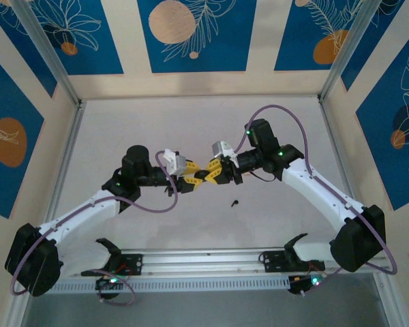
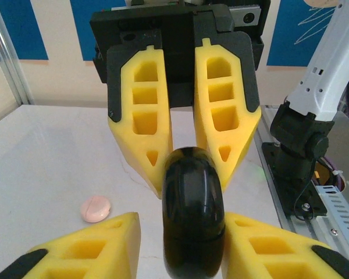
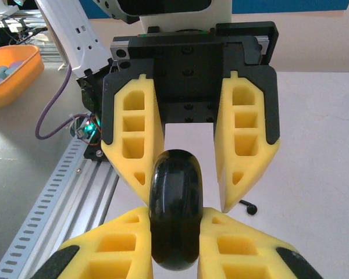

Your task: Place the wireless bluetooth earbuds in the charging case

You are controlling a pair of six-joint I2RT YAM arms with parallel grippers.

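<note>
Right hand (image 3: pixel 175 232) was clamped shut on the black charging case (image 3: pixel 174 186), held edge-on over mid-desk (image 3: pixel 314 145). Left hand (image 2: pixel 180 224) faced it tip to tip, its fingers parted either side of the case with a gap on one side. Black earbud (image 3: pixel 248 206) lay on the desk just beside the hands; pink disc (image 2: pixel 96 208) lay farther off.

walls: cream wall (image 1: pixel 126 41) with blue leaf-print panels (image 1: pixel 191 34), orange circles
frame: aluminium posts (image 1: pixel 49 58) at back corners
table: matte white tabletop (image 1: pixel 191 122)
front edge: aluminium rail (image 1: pixel 204 257), slotted cable duct (image 1: pixel 211 283)
side: orange bowl (image 3: pixel 9 72) on grey surface (image 3: pixel 23 174)
light: even, soft shadows
</note>
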